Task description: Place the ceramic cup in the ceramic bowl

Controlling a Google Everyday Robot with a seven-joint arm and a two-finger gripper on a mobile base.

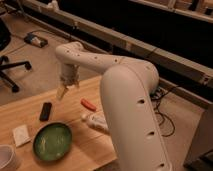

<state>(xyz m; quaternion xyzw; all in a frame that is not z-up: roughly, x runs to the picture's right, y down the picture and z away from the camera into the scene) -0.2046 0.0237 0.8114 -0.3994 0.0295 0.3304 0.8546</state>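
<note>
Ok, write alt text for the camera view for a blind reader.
A white robot arm reaches over a wooden table, its gripper hanging above the far side, apart from the white ceramic cup at the near left corner and the green ceramic bowl beside it. A white packet, black bar, orange object and white bottle lie around.
</note>
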